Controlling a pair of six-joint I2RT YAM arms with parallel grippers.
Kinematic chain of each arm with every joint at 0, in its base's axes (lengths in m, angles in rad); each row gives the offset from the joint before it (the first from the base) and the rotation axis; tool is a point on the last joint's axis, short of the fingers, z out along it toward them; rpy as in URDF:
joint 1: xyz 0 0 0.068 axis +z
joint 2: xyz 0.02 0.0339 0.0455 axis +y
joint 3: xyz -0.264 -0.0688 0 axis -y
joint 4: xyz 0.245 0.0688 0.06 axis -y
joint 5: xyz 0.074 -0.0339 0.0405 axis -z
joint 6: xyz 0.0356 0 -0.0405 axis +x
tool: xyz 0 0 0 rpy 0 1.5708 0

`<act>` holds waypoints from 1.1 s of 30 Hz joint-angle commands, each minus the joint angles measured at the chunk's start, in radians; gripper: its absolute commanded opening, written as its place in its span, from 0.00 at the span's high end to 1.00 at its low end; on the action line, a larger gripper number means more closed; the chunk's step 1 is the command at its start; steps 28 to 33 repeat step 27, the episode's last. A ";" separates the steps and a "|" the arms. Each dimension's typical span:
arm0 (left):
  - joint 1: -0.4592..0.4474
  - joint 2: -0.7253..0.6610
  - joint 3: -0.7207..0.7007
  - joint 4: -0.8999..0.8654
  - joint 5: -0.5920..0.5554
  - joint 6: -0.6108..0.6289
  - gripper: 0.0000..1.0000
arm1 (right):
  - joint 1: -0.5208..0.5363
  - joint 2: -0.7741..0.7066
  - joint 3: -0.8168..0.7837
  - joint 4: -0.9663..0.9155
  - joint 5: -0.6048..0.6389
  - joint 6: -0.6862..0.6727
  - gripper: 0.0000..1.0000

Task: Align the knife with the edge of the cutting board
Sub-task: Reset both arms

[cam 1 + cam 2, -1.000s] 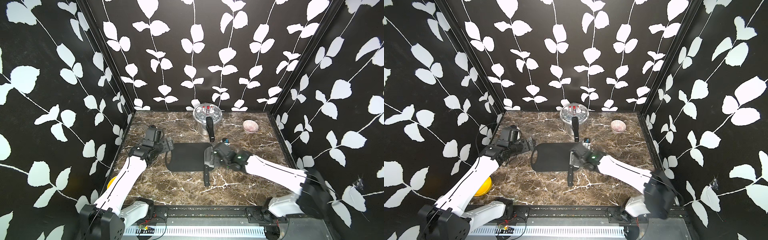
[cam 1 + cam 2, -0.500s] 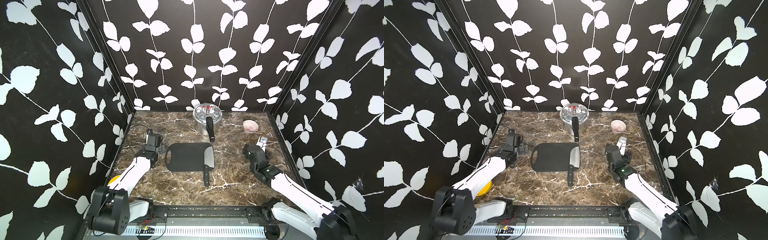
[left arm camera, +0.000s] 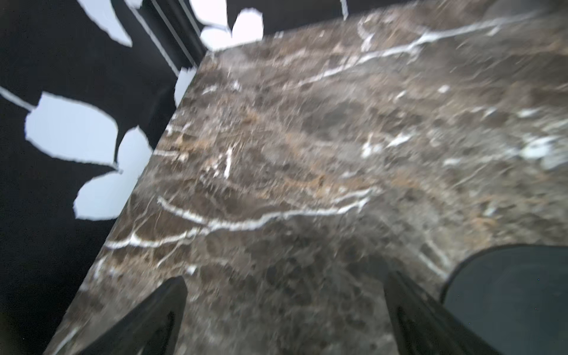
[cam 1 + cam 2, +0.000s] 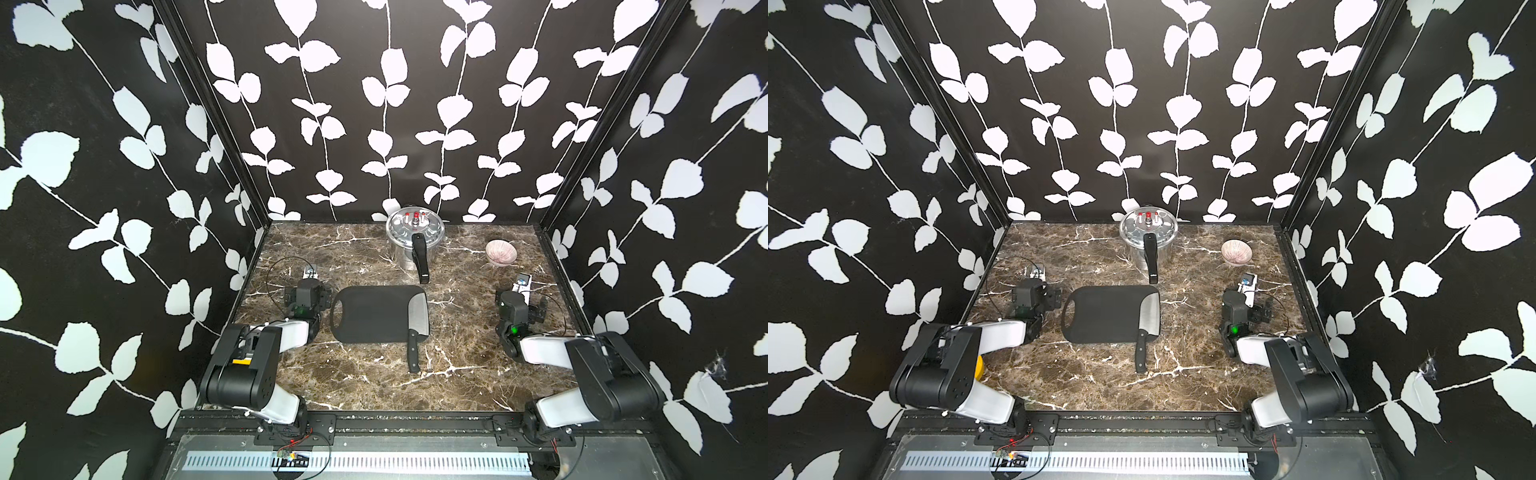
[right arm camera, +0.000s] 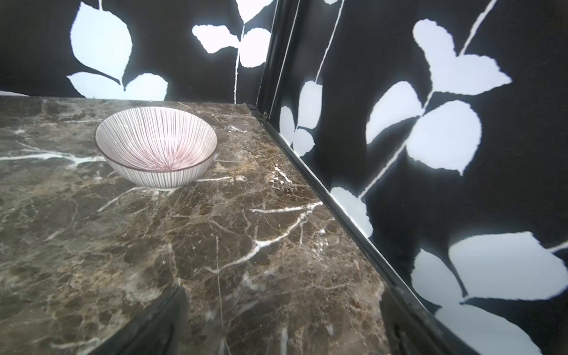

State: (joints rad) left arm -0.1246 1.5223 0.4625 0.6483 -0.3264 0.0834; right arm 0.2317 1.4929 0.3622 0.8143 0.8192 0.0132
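Withdrawn from knife [image 4: 417, 318]: left gripper [image 3: 285, 279], right gripper [image 5: 282, 293], spread wide, empty. We check blade flush with board [image 4: 370, 316] edge.

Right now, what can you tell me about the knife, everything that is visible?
The knife is a cleaver: a broad rectangular silver-grey blade, apparently steel, and a short black handle. It lies flat, with the blade on the board along the short edge away from the hole and the blade end toward the pot. The handle sticks out past the board's near edge over the marble table. Nothing else touches it.
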 commanded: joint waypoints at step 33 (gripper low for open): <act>0.055 0.054 -0.073 0.317 0.194 0.040 0.02 | -0.127 0.070 -0.073 0.313 -0.514 -0.047 0.00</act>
